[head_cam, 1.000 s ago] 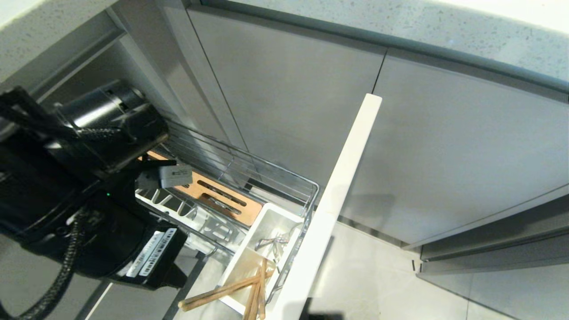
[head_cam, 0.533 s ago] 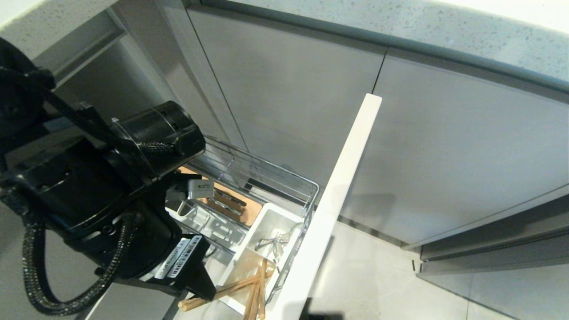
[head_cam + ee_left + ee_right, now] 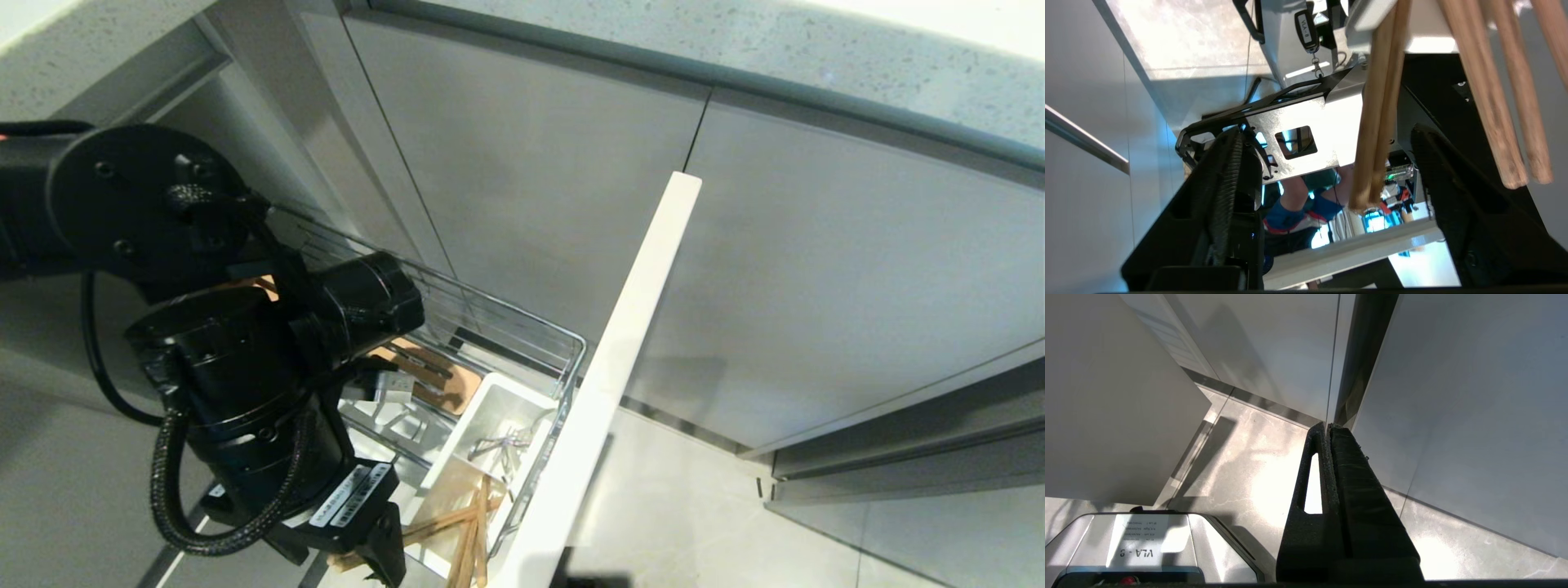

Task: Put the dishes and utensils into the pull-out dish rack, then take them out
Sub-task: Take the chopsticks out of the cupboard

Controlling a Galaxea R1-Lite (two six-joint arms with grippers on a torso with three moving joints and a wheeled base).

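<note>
Hovering at the rack (image 3: 522, 327), left gripper (image 3: 1331, 163) fingers spread wide around chopsticks (image 3: 1376, 122) in the tub (image 3: 498, 408), not clamping; right gripper (image 3: 1329, 430) pressed together, away from the rack.

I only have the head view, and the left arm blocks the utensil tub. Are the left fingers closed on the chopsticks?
Observer: No. In the left wrist view the left gripper has its fingers spread wide, with a pair of chopsticks between them, unclamped.
Operator: Where is the right arm? I can't see it.
Observer: The right gripper is shut and empty, held level beside a cabinet door.
</note>
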